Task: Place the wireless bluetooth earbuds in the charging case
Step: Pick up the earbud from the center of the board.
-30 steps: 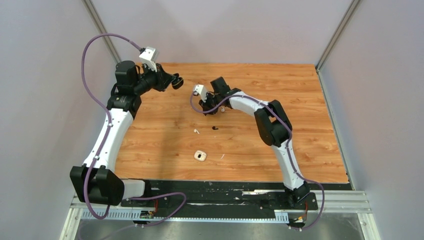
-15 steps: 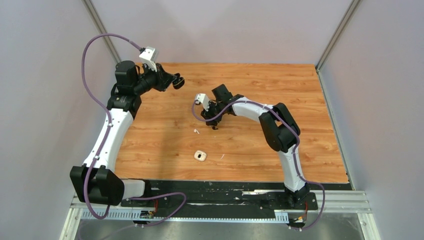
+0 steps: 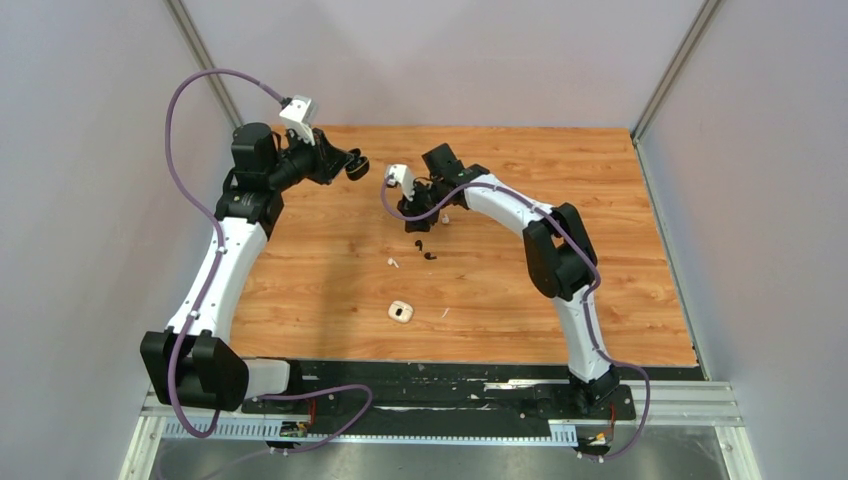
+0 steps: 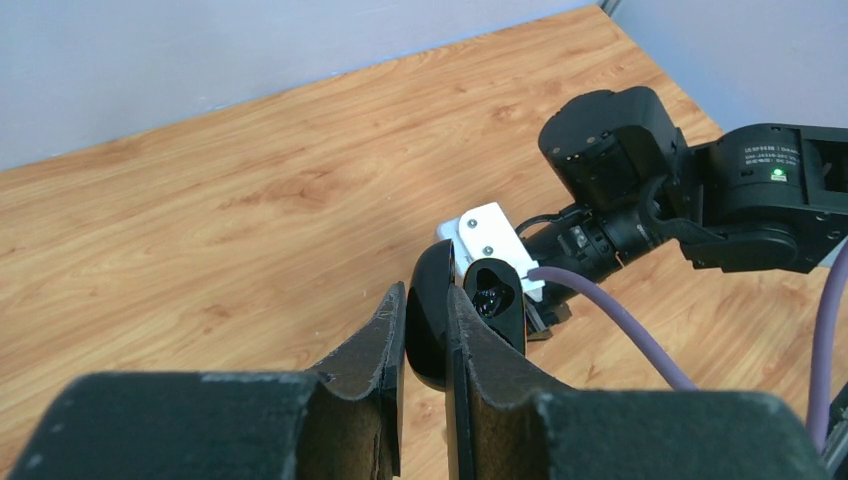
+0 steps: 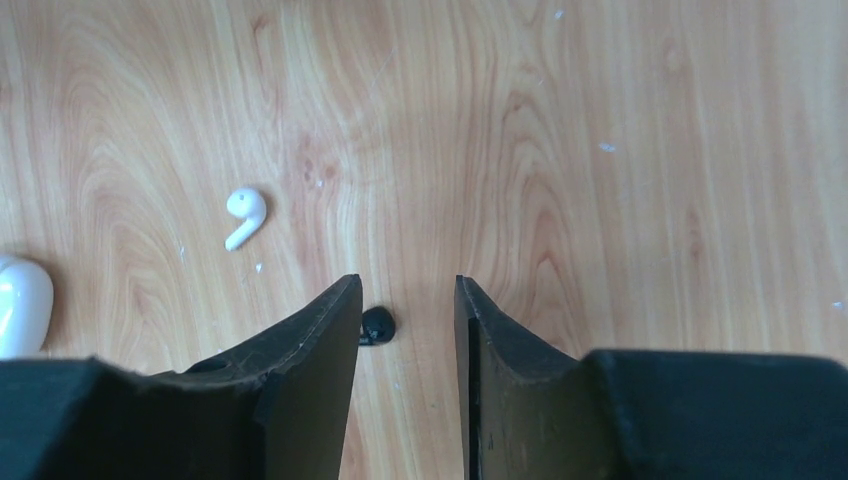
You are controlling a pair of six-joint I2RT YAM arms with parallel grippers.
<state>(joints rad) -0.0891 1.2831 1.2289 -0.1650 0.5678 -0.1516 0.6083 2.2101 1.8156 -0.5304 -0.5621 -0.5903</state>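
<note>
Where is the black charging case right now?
Top view: the black charging case is clamped in the left gripper, raised over the table's far-left area; the open right gripper is its nearest neighbour, to its right.

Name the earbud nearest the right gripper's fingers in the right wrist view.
The black earbud, tucked against one finger of the right gripper and partly hidden by it. The white earbud lies farther off, toward the white case.
</note>
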